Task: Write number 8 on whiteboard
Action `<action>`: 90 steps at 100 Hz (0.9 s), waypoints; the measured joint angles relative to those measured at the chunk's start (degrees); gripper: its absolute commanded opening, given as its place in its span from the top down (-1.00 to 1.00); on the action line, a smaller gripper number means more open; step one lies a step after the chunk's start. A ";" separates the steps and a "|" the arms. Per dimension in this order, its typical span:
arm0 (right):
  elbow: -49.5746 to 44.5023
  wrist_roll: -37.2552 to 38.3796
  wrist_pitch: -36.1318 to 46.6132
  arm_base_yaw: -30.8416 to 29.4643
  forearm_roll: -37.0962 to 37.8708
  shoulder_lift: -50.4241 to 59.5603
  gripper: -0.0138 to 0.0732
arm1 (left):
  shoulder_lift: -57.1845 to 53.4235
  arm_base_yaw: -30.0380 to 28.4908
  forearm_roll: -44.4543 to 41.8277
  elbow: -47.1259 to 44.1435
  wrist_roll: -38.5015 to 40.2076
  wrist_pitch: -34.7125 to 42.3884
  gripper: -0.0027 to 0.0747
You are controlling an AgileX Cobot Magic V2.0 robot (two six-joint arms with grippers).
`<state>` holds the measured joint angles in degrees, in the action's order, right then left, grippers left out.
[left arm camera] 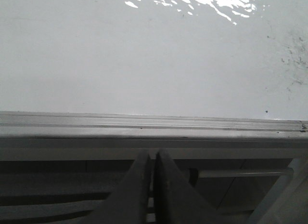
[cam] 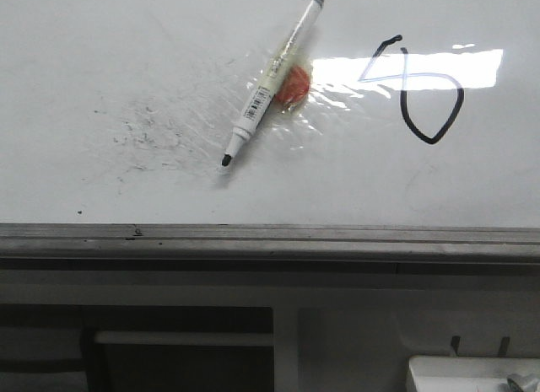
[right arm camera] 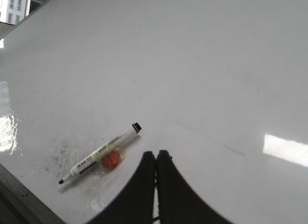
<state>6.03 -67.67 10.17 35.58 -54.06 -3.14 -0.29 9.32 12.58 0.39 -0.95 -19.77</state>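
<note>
The number 8 (cam: 419, 87), a black lopsided loop with a pointed bottom and a small hook on top, is drawn at the right of the whiteboard (cam: 101, 55). A white marker (cam: 272, 82) lies uncapped on the board, its tip toward the near edge, over an orange disc (cam: 293, 84). It also shows in the right wrist view (right arm camera: 98, 154). My right gripper (right arm camera: 156, 154) is shut and empty above the board, beside the marker. My left gripper (left arm camera: 152, 154) is shut and empty, below the board's grey edge rail (left arm camera: 144, 125). Neither gripper shows in the front view.
Grey smudge specks (cam: 143, 131) and a wrinkled shiny patch (cam: 211, 88) lie left of the marker. Dark cabinet panels (cam: 177, 350) sit below the rail. A white object (cam: 464, 375) is at the lower right.
</note>
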 measured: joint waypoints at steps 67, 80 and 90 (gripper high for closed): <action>-6.64 60.84 -25.93 -35.72 56.85 3.32 0.83 | 0.00 0.00 -0.08 0.00 0.00 0.00 0.98; -6.64 60.94 -28.06 -35.72 58.75 3.67 0.83 | 0.00 0.00 -0.08 0.00 0.00 0.00 0.98; -6.64 60.94 -28.19 -35.72 59.09 3.71 0.83 | 0.00 0.00 -0.08 0.00 0.00 -0.02 0.98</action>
<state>-0.61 -6.74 -18.02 -0.15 5.03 0.57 -0.29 9.32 12.50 0.39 -0.95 -19.79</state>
